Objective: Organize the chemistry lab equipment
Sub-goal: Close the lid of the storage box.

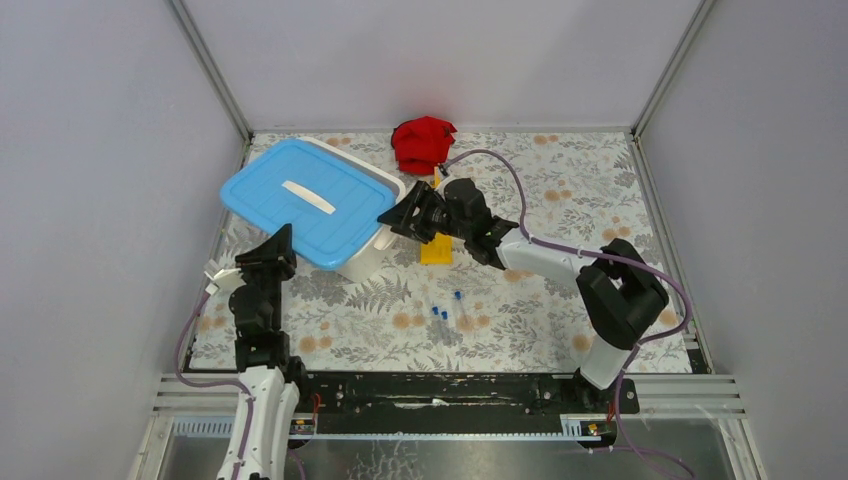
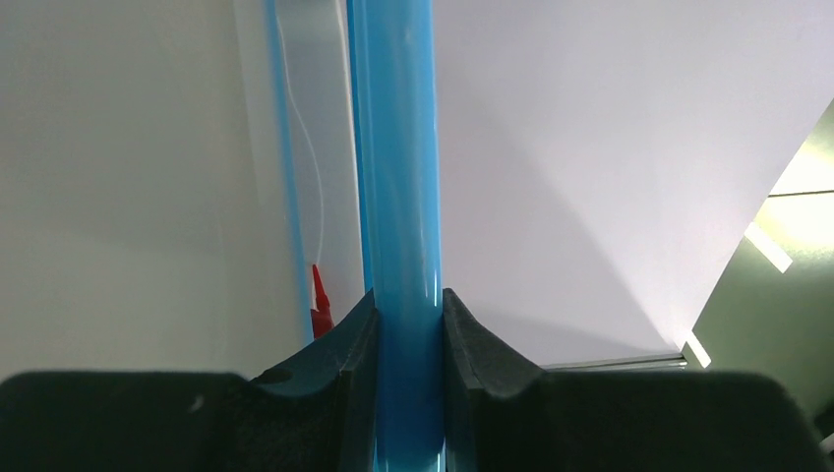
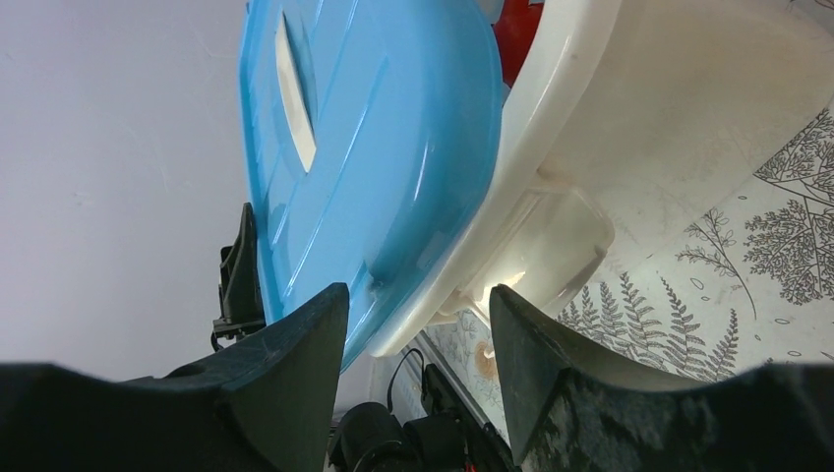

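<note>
From above, the tub (image 1: pixel 366 262) is seen back left on the table (image 1: pixel 580 200), its lid (image 1: pixel 300 205) lying askew on it. At the left wrist, the lid's thin edge is pinched firmly by the left gripper (image 2: pixel 408 324). At the right wrist, the right gripper (image 3: pixel 418 295) is seen spread wide astride lid edge and tub rim, nothing clasped. The lid is judged light, glossy and bendy (apt to bow from one corner), so opposite edges are best gripped.
</note>
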